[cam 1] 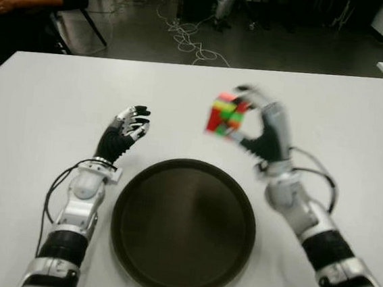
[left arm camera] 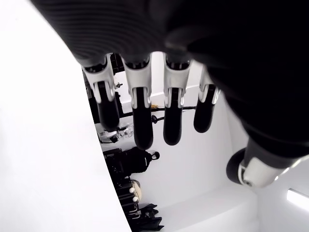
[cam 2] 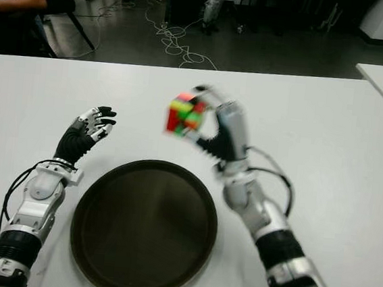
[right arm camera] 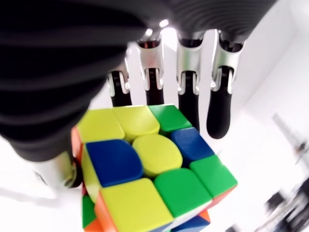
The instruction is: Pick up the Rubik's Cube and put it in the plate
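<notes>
White table [cam 1: 39,102] held the empty plate [cam 1: 183,227]; my right hand [cam 1: 268,134] gripped the Rubik's Cube [cam 1: 227,114] aloft, placement remaining, left hand [cam 1: 126,129] relaxed, holding nothing.

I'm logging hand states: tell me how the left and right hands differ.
The right hand is raised, gripping the Rubik's Cube beyond the plate; the left hand holds nothing, fingers relaxed open. The right shows right of the plate, the left on its left. Both are black-and-silver.

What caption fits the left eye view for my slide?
Right hand holds the Rubik's Cube above the table, beyond the empty dark plate; left hand open beside it.
</notes>
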Motion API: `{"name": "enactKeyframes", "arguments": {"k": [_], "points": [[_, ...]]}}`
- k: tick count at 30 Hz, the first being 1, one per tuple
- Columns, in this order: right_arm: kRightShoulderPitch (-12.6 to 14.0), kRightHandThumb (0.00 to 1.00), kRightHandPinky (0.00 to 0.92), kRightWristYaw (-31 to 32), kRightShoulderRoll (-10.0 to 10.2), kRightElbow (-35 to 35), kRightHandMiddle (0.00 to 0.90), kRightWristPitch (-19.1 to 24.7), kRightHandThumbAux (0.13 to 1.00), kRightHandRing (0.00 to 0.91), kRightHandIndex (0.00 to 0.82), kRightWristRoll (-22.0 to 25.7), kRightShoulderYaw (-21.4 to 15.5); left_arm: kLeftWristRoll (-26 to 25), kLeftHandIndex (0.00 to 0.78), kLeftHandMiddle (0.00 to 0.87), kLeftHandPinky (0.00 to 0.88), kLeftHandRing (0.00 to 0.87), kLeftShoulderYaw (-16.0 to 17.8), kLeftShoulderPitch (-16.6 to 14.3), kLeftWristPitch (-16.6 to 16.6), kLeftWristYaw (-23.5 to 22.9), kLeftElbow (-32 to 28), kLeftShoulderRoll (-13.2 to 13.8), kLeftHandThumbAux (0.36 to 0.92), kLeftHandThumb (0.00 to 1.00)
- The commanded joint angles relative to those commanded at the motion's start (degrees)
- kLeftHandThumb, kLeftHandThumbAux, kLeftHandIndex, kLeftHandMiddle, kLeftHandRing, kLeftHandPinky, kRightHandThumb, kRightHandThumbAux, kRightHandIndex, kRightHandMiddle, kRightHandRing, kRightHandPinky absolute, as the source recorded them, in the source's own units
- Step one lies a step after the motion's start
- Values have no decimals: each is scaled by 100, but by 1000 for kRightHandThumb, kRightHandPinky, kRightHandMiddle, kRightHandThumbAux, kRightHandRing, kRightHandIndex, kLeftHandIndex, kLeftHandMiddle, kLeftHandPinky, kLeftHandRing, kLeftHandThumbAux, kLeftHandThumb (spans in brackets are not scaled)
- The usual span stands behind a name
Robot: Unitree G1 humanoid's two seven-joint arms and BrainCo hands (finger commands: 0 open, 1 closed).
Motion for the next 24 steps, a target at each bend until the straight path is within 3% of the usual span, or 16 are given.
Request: {"name": "enactKeyframes", "arguments": {"k": [4, 7, 14, 20, 24], "points": [[74, 688, 660, 1062, -273, -46, 596, -598, 733, 646, 421, 579, 219, -38, 215, 245, 213, 246, 2, 2, 34, -20, -25, -22, 582, 240], [94, 688, 650, 1799, -387, -158, 587, -736, 733, 637, 421, 1103, 284, -53, 213, 240, 210, 241, 4, 7, 59, -20, -51, -38, 589, 250], [-12, 687, 656, 3399, -531, -208, 600, -742, 734, 643, 421, 2312, 331, 6, 211, 234, 208, 231, -5, 17, 86, 38, -84, -40, 586, 236], [-16, 688, 662, 4378, -542, -259, 610, -639, 733, 654, 423, 2928, 274, 48, 210, 236, 221, 241, -20, 19, 89, 69, -83, -24, 575, 221], [-37, 687, 658, 4879, -584, -322, 615, -498, 732, 657, 423, 3074, 208, 54, 211, 237, 196, 237, -26, 21, 118, 70, -102, -22, 568, 216]]}}
